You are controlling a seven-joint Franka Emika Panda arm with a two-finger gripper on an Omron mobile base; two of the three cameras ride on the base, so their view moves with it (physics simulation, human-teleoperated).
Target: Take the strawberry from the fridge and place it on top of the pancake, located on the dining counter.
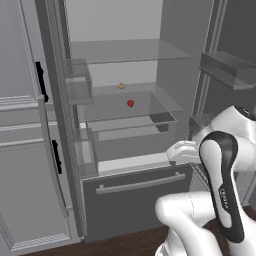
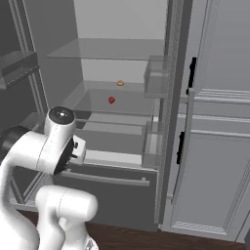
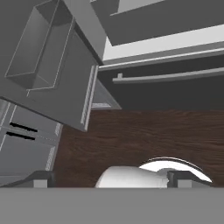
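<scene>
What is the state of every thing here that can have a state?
fridge: both doors open.
bottom drawer: shut.
strawberry: resting on a glass shelf, untouched.
small tan-orange item: on the shelf behind the strawberry, apart from it.
claw: open, empty, low in front of the fridge.
cabinet doors: shut.

Your left base view looks from behind the arm's left side, forward and slightly down into the open fridge [image 1: 125, 75], fairly near. Your right base view faces the same interior from the arm's right. Both share the glass shelf [image 1: 120, 105] carrying the strawberry [image 1: 130, 103], the small tan-orange item [image 1: 121, 86] farther back, and the bottom drawer [image 1: 135, 195]. Your hand view sits low and rolled, looking down at the dark wood floor [image 3: 144, 135], the drawer handle [image 3: 170, 77] and what seems to be a door bin [image 3: 39, 48].
</scene>
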